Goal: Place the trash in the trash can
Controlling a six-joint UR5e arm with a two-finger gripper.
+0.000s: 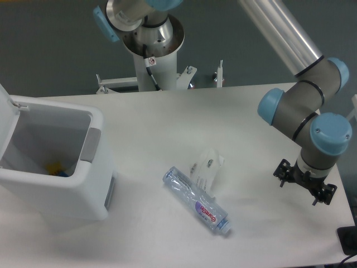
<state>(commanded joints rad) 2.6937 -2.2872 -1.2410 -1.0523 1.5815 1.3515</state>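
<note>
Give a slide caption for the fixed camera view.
Bottle and cup lie between open trash can and gripper.

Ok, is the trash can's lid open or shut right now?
Open. The white lid is swung up at the left edge, and you can see down into the trash can, where something small and yellow and blue lies at the bottom.

- Table (184,117): white, matte top, filling most of the view; soft shadows on it.
- Floor (50,50): plain dark grey-blue, behind the table's far edge.
- Bracket (120,84): white metal frame with bolts, at the far edge.
- Light: even, diffuse, from overhead.
</note>
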